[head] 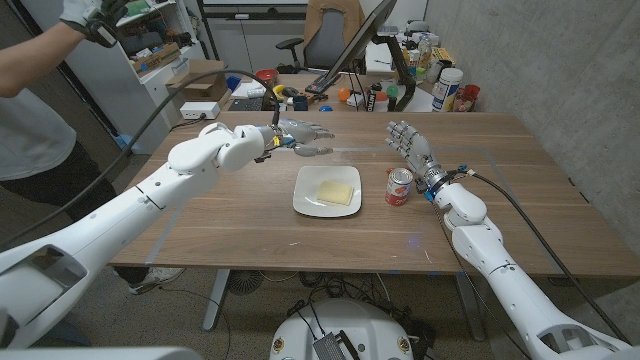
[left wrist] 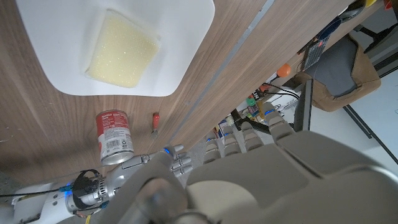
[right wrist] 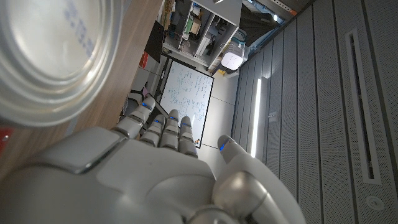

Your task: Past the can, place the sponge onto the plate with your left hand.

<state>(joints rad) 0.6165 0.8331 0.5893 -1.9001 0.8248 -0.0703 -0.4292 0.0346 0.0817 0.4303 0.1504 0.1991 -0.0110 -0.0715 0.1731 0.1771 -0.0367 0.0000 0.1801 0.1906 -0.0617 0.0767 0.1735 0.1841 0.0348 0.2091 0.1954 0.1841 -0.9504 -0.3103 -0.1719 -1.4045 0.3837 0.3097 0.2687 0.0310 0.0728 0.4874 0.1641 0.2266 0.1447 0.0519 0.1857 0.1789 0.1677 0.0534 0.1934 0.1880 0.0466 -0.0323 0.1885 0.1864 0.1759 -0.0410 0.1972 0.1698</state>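
Note:
A pale yellow sponge [head: 335, 190] [left wrist: 122, 50] lies on the white square plate [head: 310, 203] [left wrist: 180, 37] at the table's middle. Just right of the plate stands a red can [head: 399, 186] [left wrist: 114, 137], whose silver top [right wrist: 46, 56] shows close in the right wrist view. My left hand [head: 300, 138] hovers beyond the plate's far left corner, fingers spread, holding nothing. My right hand [head: 412, 146] stands just past the can to its right, fingers straight and apart, holding nothing; it also shows in the left wrist view [left wrist: 155, 171].
A person in a white shirt [head: 30, 110] stands at the far left with a black cable [head: 150, 110] running over the table's corner. Behind the table are a cluttered desk with bottles [head: 447, 88], a monitor and an office chair [head: 330, 25]. A small red item [left wrist: 155, 118] lies by the can.

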